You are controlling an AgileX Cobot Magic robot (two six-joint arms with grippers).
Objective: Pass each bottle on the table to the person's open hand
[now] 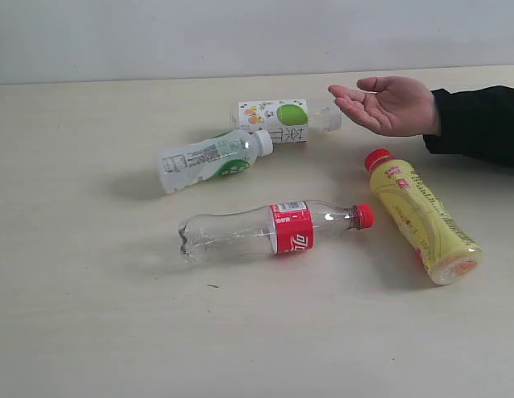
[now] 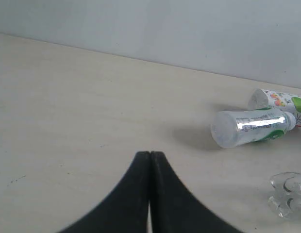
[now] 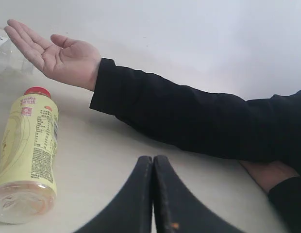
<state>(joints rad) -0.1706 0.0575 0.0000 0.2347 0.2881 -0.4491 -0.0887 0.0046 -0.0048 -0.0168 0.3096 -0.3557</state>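
Left gripper (image 2: 150, 155) is seen in the left wrist view with its black fingers pressed together, nothing clamped, poised over bare table (image 2: 68, 107). Well apart from it, a green-white label bottle (image 2: 252, 127) is laid on its side with the base turned toward the camera. Just behind it the fruit-print bottle (image 2: 279, 99) is cut off by the frame edge. Only the moulded base of the clear red-label bottle (image 2: 289, 193) is caught in this view. Right gripper (image 3: 153, 159) is shown the same way in the right wrist view, fingers closed on nothing. Near it the yellow bottle (image 3: 29, 145) is laid flat, base toward the camera, red cap pointed toward the person's open hand (image 3: 53, 53). The hand is held palm up and apart from the cap. A black sleeve (image 3: 189, 116) is run across the frame, and part of a second hand (image 3: 269, 174) is seen below it, which is given by this view alone. All four bottles are shown together only in the exterior view, where no gripper is in frame. There the red-label bottle is placed mid-table with its cap toward the yellow bottle. The green-white label bottle's cap is set against or just beside the fruit-print bottle, whose neck is pointed toward the open hand's fingertips.
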